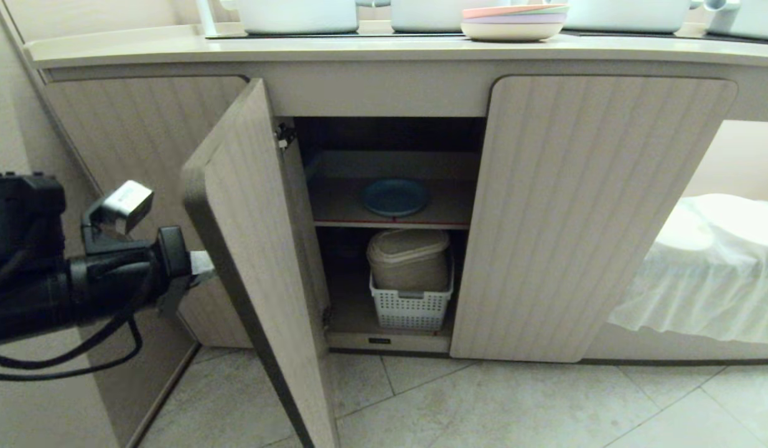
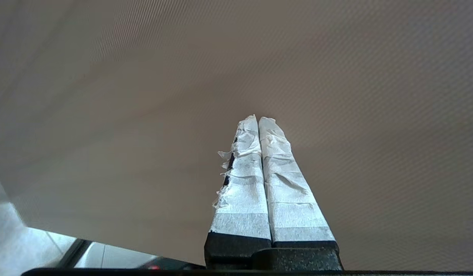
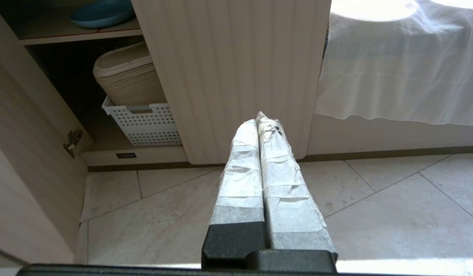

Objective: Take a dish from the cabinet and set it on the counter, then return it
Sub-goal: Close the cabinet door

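The blue dish (image 1: 394,196) lies on the inner shelf of the cabinet (image 1: 595,205); the right wrist view catches its edge (image 3: 102,13). The cabinet's door (image 1: 259,249) stands swung open toward me. My left gripper (image 1: 205,264) is at the outer face of that door, low on the left, its tip hidden behind the door's edge. In the left wrist view the left gripper (image 2: 258,119) is shut and empty, tips close to the door's surface (image 2: 144,96). My right gripper (image 3: 261,119) is shut, holds nothing, hangs over the floor and points at the closed door (image 3: 236,69). The counter (image 1: 359,50) runs above.
A pink-topped stack of pastel plates (image 1: 515,22) and white pots (image 1: 297,15) stand on the counter. Under the shelf a white basket (image 1: 412,305) holds a beige container (image 1: 409,258). A white cloth (image 1: 701,267) hangs at the right. Tiled floor (image 1: 515,404) lies in front.
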You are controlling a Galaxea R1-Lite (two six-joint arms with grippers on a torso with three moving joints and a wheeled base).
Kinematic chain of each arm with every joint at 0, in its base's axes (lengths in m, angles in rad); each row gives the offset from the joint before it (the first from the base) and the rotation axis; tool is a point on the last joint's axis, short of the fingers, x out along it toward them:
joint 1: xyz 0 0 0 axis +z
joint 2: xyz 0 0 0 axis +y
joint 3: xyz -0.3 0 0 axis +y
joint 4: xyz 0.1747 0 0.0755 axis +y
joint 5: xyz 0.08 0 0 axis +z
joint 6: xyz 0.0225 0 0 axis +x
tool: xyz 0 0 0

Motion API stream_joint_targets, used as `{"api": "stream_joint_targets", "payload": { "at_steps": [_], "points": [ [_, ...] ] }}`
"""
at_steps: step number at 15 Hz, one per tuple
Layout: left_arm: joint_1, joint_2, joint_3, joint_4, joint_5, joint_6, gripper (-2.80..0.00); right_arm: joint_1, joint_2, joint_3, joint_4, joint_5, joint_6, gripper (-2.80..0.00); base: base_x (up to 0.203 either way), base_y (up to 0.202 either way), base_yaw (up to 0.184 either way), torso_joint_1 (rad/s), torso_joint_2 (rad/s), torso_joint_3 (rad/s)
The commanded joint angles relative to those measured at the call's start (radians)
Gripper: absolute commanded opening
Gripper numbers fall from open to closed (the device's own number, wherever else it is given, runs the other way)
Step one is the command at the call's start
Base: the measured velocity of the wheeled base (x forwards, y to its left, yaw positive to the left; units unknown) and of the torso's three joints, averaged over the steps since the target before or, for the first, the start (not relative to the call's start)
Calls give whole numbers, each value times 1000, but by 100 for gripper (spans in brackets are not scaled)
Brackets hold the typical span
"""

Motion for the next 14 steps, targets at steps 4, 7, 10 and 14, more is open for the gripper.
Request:
{"api": "stream_joint_targets", "payload": {
  "at_steps": [4,7,10,14],
  "points": [
    [-192,194,-123,-50,149,-10,-280,0,0,0,0,0,0,-280,0,0,0,0,0,0],
    [-328,289,-235,-62,318,-16,-280,0,0,0,0,0,-1,-280,0,0,0,0,0,0],
    [-440,401,-390,-60,511,-16,-280,0,0,0,0,0,1,-280,0,0,0,0,0,0],
    [-539,513,-630,-24,702,-11,-280,0,0,0,0,0,0,-280,0,0,0,0,0,0]
  ]
}}
